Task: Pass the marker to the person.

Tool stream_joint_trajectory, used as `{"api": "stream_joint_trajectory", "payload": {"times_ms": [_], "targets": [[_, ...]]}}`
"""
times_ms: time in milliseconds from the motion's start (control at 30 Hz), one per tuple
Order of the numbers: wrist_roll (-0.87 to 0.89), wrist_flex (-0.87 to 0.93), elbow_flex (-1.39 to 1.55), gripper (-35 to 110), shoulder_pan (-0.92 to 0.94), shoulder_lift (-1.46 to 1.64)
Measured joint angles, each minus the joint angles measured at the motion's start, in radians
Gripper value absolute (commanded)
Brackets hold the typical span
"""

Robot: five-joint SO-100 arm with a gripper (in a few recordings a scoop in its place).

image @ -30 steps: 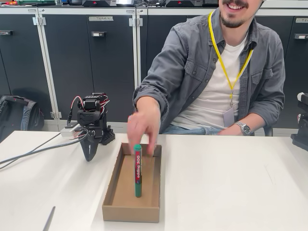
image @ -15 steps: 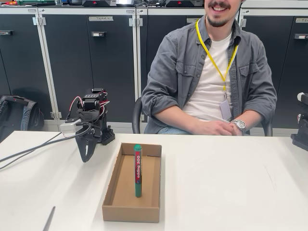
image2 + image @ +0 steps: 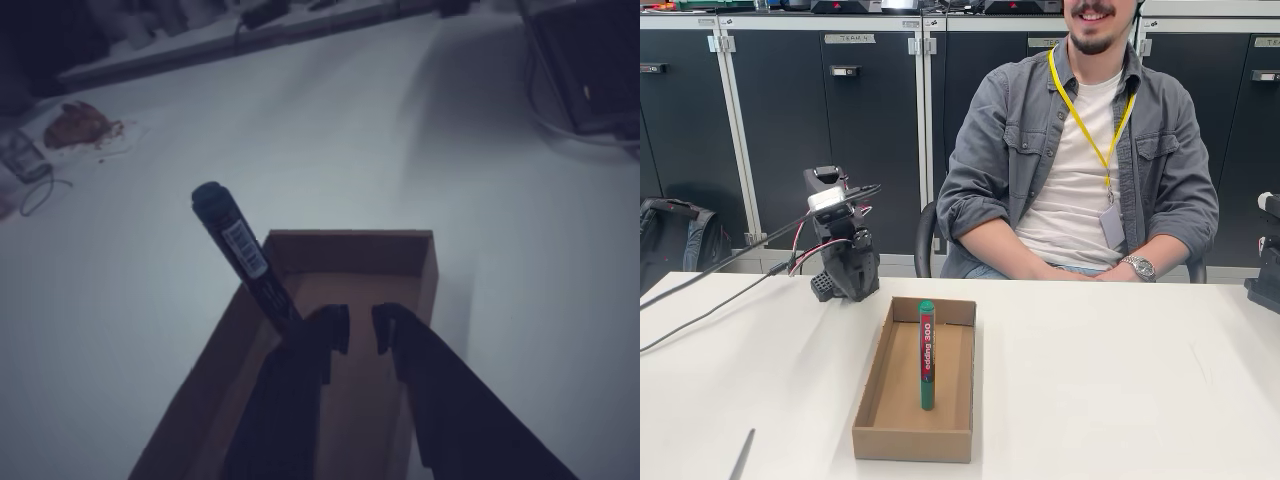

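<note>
Marker [image 3: 927,354]: slim, green, red-banded, standing upright in the shallow cardboard tray [image 3: 872,400], nothing crowding it; person [image 3: 1080,180] sitting behind the white table [image 3: 1120,380], hand having left the tray since a second ago; my gripper [image 3: 360,330] is hanging above, dark fingers seemingly slightly parted, gripping nothing.

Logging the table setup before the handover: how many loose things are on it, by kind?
Marker: 1
Cardboard box: 1
Bread-like item: 1
Laptop: 1
Small item with a cord: 1
Total: at least 5
</note>
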Motion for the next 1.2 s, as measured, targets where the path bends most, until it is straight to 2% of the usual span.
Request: {"api": "stream_joint_trajectory", "payload": {"times_ms": [167,367,567,700,967,1200], "targets": [[-0.005,-0.092,0.029,11,-0.041,0.0],[0.002,-0.103,0.058,14,-0.044,0.0],[0.058,0.018,0.054,13,-0.031,0.0],[0.135,0.155,-0.049,13,-0.075,-0.046],[0.196,0.189,-0.167,13,-0.141,-0.184],[0.186,0.049,-0.196,15,-0.172,-0.318]]}}
